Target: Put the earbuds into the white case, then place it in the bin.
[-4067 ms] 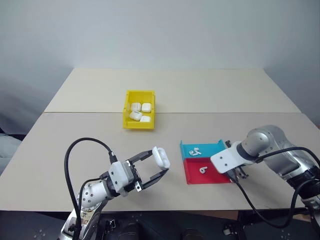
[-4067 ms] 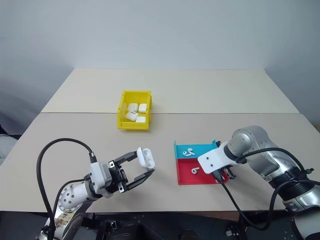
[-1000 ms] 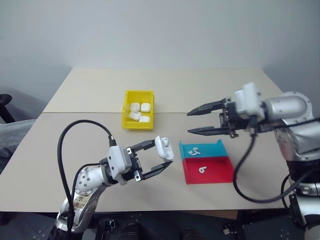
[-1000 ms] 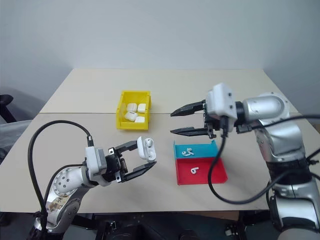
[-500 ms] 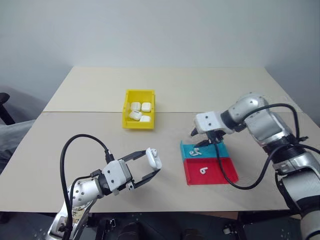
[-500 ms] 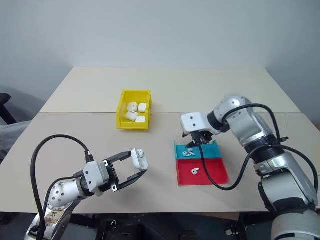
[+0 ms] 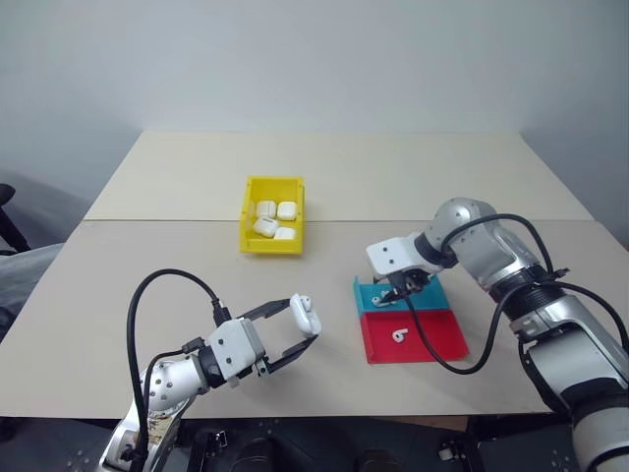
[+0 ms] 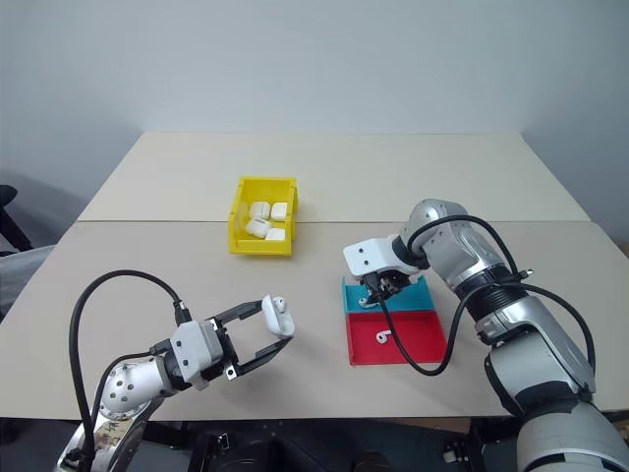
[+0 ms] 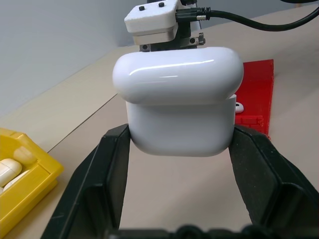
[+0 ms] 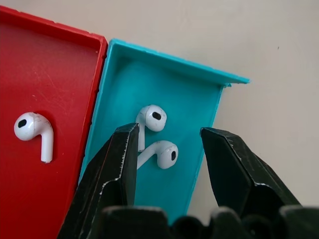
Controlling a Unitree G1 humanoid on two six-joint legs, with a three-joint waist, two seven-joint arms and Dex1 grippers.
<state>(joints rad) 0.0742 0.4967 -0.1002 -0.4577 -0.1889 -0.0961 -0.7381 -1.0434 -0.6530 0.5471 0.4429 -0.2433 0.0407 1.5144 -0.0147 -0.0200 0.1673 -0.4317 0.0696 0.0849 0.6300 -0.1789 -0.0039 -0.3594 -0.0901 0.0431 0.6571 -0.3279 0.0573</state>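
Two glossy white earbuds (image 10: 152, 130) with short stems lie in the blue half of the tray (image 10: 194, 79), just below the right gripper (image 10: 169, 149), whose black fingers stand apart above them, touching nothing. A third earbud (image 10: 33, 132) lies in the red half beside it. The left gripper (image 9: 179, 149) is clamped on the smooth, rounded white case (image 9: 179, 99). The yellow bin (image 7: 272, 227), holding other white cases, sits well beyond.
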